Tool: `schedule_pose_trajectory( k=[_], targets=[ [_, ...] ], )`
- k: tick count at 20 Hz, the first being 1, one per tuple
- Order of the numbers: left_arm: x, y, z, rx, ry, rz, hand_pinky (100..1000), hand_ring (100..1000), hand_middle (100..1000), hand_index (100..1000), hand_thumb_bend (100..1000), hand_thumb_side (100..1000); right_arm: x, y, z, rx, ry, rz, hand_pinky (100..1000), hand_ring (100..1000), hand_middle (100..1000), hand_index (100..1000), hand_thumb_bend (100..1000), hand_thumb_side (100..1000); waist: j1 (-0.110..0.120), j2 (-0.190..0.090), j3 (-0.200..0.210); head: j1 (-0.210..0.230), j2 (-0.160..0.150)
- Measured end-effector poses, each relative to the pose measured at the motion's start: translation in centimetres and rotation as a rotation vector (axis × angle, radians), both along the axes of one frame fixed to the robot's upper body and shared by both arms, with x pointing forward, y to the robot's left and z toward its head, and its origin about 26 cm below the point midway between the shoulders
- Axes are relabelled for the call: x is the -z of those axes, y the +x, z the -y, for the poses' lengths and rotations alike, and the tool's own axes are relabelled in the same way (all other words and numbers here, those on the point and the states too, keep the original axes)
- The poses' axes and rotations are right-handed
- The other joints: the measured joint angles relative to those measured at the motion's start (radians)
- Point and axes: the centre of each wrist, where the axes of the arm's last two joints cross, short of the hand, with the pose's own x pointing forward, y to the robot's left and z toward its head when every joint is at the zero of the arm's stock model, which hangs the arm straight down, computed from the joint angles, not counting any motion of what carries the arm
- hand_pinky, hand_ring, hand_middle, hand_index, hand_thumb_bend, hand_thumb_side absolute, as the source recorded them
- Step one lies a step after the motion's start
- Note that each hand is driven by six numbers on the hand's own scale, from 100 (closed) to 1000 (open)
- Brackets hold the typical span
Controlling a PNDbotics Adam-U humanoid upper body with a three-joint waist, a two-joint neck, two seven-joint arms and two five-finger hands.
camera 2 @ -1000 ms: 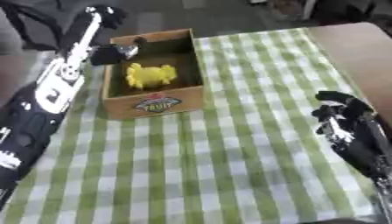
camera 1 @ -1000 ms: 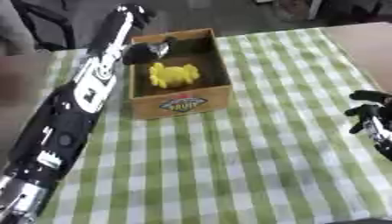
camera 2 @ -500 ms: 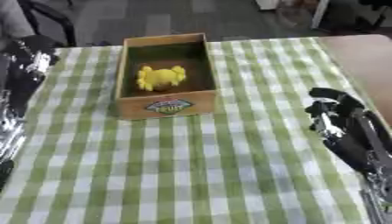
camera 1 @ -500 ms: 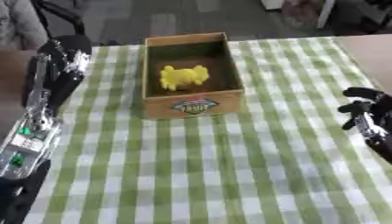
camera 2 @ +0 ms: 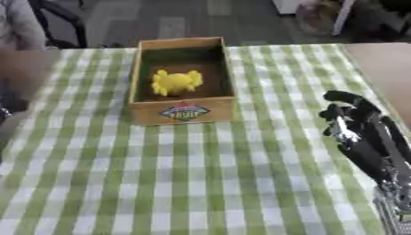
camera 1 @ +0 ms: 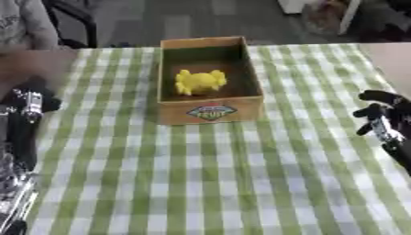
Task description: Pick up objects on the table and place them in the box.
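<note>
In the left eye view, a green-and-white checked tablecloth point(camera 1: 201, 183) covers the table, and an open brown cardboard box with a printed label on its near wall point(camera 1: 210, 111) stands at about twelve o'clock from the picture's centre. A yellow soft-looking lump of a toy point(camera 1: 199, 81) lies inside the box on its floor, toward the left wall; nothing covers it. Bare tan tabletop point(camera 1: 393, 59) shows past the cloth at two o'clock, and a dark chair point(camera 1: 72, 25) stands beyond the table at eleven o'clock. The black left hand point(camera 1: 28, 103) rises at nine o'clock, well apart from the box, its upper part blurred, so whether its fingers are curled or straight cannot be told. In the right eye view, the black right hand with silver markings point(camera 2: 347, 117) shows best, at three o'clock over the cloth, well apart from the box, its forearm running down to the five o'clock corner. Its fingers are stretched out toward the box and grasp nothing.
</note>
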Motion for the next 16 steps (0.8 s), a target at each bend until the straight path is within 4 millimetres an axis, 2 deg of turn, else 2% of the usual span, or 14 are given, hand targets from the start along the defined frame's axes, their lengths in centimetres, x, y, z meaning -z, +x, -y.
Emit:
schedule_pose_trajectory(
  k=[5,16],
  targets=[
    [1.3,-0.3,0.3,0.017,-0.029,-0.040,648,550,521,714,287,703,0.0,0.0,0.1,0.000,0.014,-0.002,468,667,771,823,100,608,0.000,0.000,0.008,0.000,0.001],
    [2.0,-0.4,0.3,0.072,-0.011,-0.053,643,535,508,711,247,706,0.0,0.0,0.1,0.003,0.017,-0.005,468,665,770,823,100,613,0.001,-0.001,0.013,-0.001,0.001]
  ],
)
